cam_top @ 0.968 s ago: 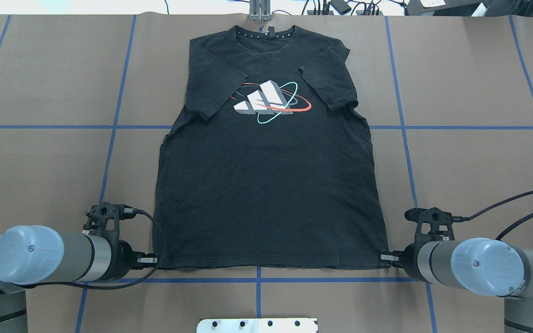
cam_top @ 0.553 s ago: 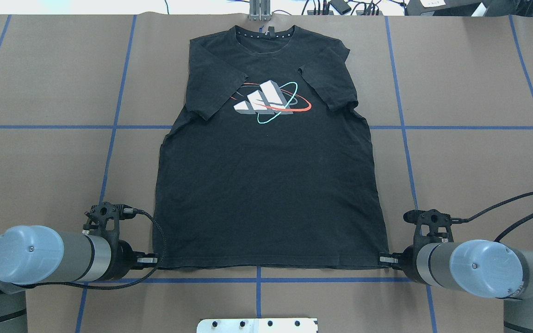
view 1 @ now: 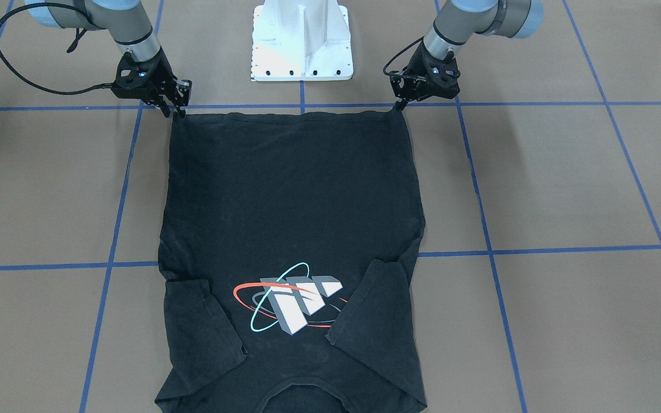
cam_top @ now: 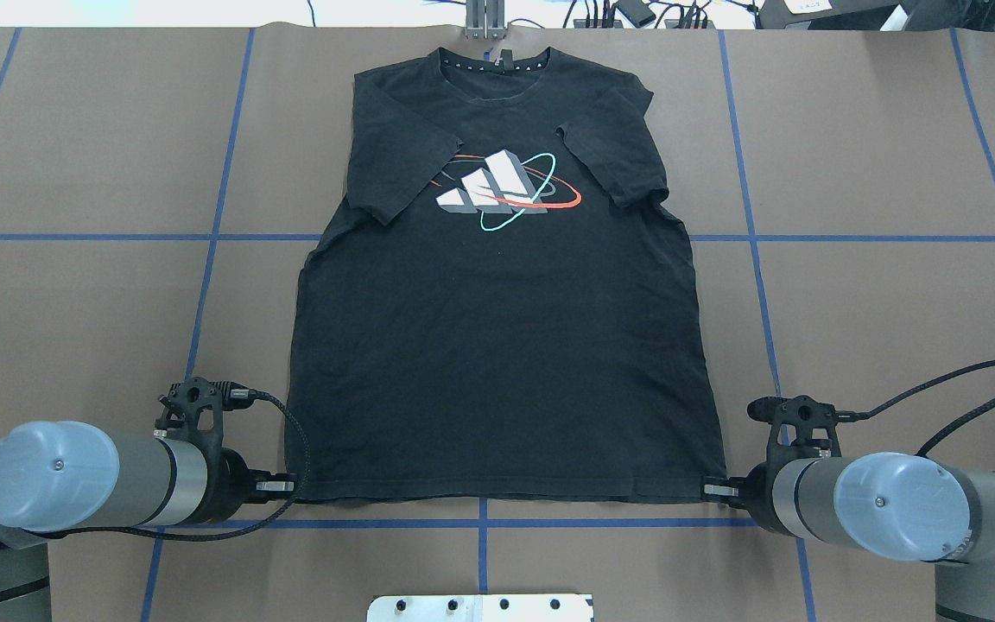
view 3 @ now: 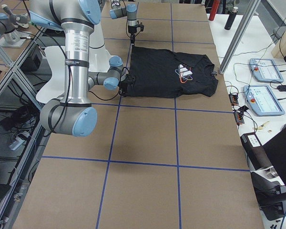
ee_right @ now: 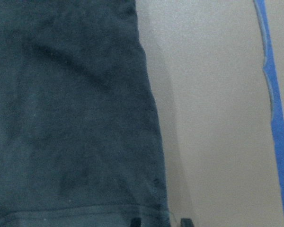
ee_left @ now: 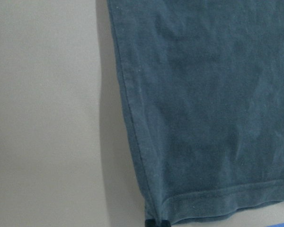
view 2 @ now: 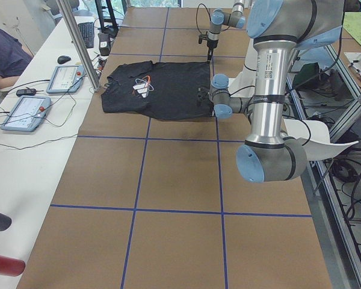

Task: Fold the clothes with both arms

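Observation:
The black T-shirt [cam_top: 497, 363] lies flat, print up, both sleeves folded in over the chest, collar at the far edge; it also shows in the front-facing view [view 1: 290, 195]. My left gripper [cam_top: 288, 486] is down at the near hem corner on its side. In the left wrist view [ee_left: 152, 223] only one dark tip shows on that corner, so it looks shut on the cloth. My right gripper [cam_top: 709, 490] is at the other hem corner. In the right wrist view [ee_right: 160, 222] its two fingertips [ee_right: 136, 222] stand apart, astride the corner, open.
The white pedestal base [view 1: 302, 40] stands just behind the hem between the arms. Blue tape lines [cam_top: 480, 523] grid the brown table. A metal bracket [cam_top: 485, 22] sits at the far edge by the collar. Operator desks with tablets [view 2: 24, 111] flank the far side.
My right gripper has barely moved at the hem corner and is closing. My left arm and the shirt have not moved.

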